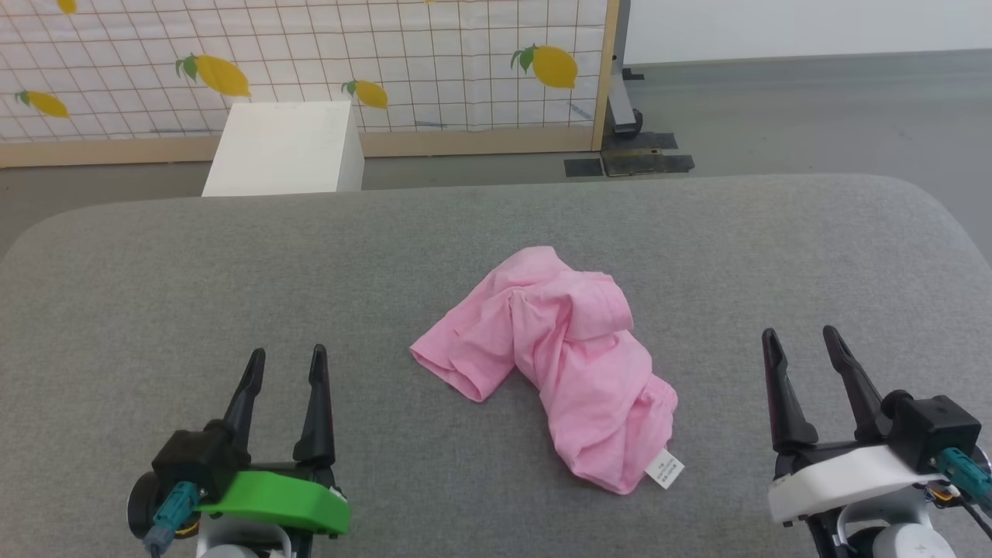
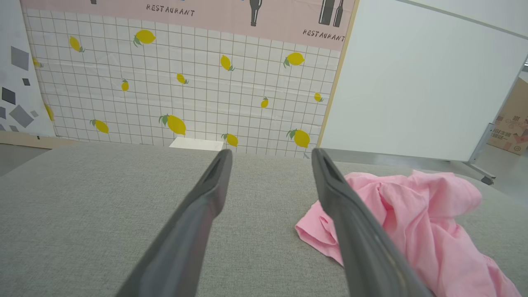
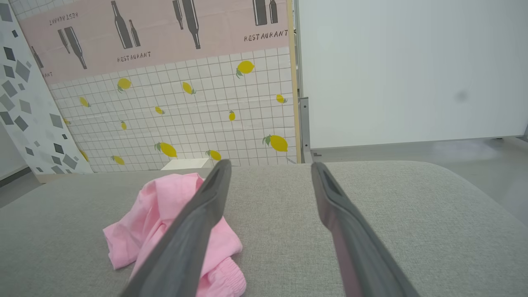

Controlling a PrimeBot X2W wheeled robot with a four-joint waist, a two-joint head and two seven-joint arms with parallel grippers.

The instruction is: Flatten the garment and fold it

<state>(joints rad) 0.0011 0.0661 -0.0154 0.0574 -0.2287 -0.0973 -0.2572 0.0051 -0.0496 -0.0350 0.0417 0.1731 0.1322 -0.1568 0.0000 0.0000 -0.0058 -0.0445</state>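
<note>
Nearest me, left tool [image 1: 288,351] and right tool [image 1: 799,332] hang spread and empty, the garment [image 1: 558,349] lying crumpled between them at the tabletop [image 1: 232,271] centre; I judge flattening not yet begun, so each tool must next pinch an edge and pull outward.

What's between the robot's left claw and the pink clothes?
Nothing, just bare grey surface. In the head view, the open left gripper and the crumpled garment sit apart, with plain grey fabric between them.
</note>
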